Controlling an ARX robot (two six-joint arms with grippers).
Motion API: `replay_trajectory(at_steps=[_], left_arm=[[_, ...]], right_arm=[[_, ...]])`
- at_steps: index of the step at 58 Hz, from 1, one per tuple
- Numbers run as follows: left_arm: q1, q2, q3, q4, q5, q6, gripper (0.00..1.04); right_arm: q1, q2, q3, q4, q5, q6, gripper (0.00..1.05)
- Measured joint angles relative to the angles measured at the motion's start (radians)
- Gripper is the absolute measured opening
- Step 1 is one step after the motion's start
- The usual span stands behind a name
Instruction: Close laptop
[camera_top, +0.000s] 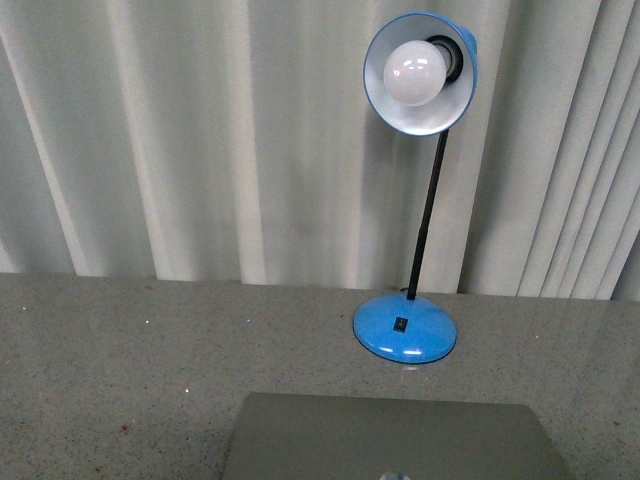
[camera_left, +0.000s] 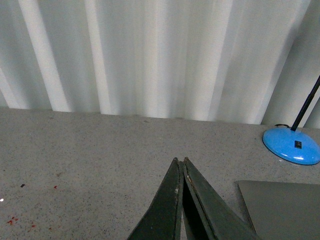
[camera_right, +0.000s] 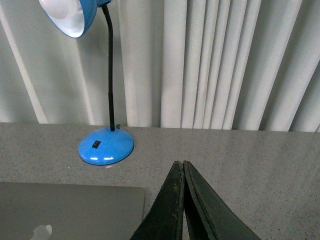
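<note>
A: From the front, where do we find the laptop (camera_top: 395, 440)?

B: It lies flat on the grey table (camera_top: 120, 360), lid down, at our near edge, just in front of the blue lamp (camera_top: 405, 327). Neither arm shows here. We judge the closing done.

A: And our left wrist view?

B: The left gripper (camera_left: 180, 162) has its fingers pressed together, tips meeting, nothing between them. It hangs over bare table, with the laptop's corner (camera_left: 280, 207) off to one side, apart from it.

A: The right wrist?

B: Same: the right gripper (camera_right: 180, 164) is clamped tight and empty, beside the lid's edge (camera_right: 70, 210), not touching. The apple logo (camera_right: 42, 232) faces up. We reckon both sit clear because the lid needs no more pushing.
</note>
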Motion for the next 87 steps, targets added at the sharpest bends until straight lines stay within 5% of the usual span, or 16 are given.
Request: replay_trajectory(at_steps=[48, 54, 71, 87], left_arm=[[0.0, -0.308, 0.0, -0.302, 0.0, 0.0, 0.04], [0.0, -0.386, 0.0, -0.4, -0.002, 0.0, 0.04], [0.0, -0.492, 0.0, -0.493, 0.0, 0.001, 0.04], [0.0, -0.493, 0.0, -0.493, 0.0, 0.001, 0.52]], right_arm=[[0.0, -0.288, 0.0, -0.284, 0.0, 0.0, 0.03], [0.0, -0.421, 0.0, -0.45, -0.002, 0.0, 0.03], [0.0, -0.456, 0.0, -0.459, -0.002, 0.0, 0.03], [0.0, -0.456, 0.0, -0.459, -0.002, 0.0, 0.51]])
